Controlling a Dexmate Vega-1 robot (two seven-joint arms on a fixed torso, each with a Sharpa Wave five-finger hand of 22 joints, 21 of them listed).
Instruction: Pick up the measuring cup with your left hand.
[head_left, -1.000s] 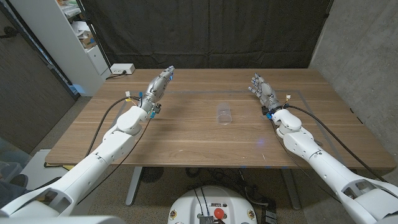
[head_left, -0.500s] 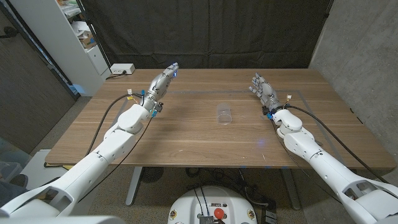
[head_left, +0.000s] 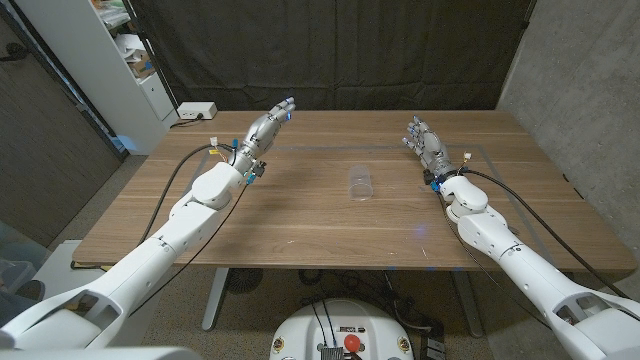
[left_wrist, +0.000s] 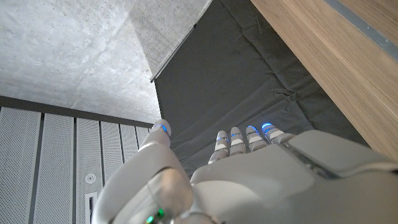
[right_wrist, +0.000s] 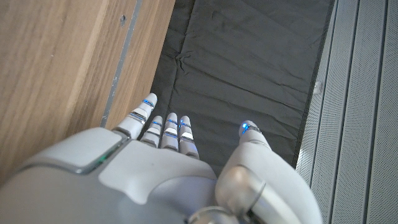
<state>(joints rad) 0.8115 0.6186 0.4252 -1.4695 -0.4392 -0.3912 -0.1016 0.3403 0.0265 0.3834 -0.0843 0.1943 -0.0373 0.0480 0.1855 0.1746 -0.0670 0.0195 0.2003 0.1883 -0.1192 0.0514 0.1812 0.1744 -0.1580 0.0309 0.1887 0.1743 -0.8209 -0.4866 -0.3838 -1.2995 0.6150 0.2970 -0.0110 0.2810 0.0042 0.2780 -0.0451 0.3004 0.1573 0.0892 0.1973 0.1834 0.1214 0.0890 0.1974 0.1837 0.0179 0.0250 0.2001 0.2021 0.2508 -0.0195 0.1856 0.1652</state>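
Observation:
A clear plastic measuring cup (head_left: 359, 183) stands upside down near the middle of the wooden table (head_left: 300, 225). My left hand (head_left: 265, 128) is raised above the table's far left part, well to the left of the cup, fingers stretched out and apart, holding nothing. In the left wrist view the left hand (left_wrist: 249, 180) points past the table's edge at the dark curtain. My right hand (head_left: 424, 145) stays at the far right of the table, fingers extended, empty. The right hand (right_wrist: 161, 174) shows the same in the right wrist view.
A white power strip (head_left: 196, 111) lies at the table's far left corner. A white shelf unit (head_left: 120, 60) stands beyond the left edge. A black curtain (head_left: 330, 50) hangs behind the table, and a concrete wall (head_left: 580, 80) is on the right.
My left hand has lifted and reached farther away from me, toward the back of the table. The right hand and the cup have not moved.

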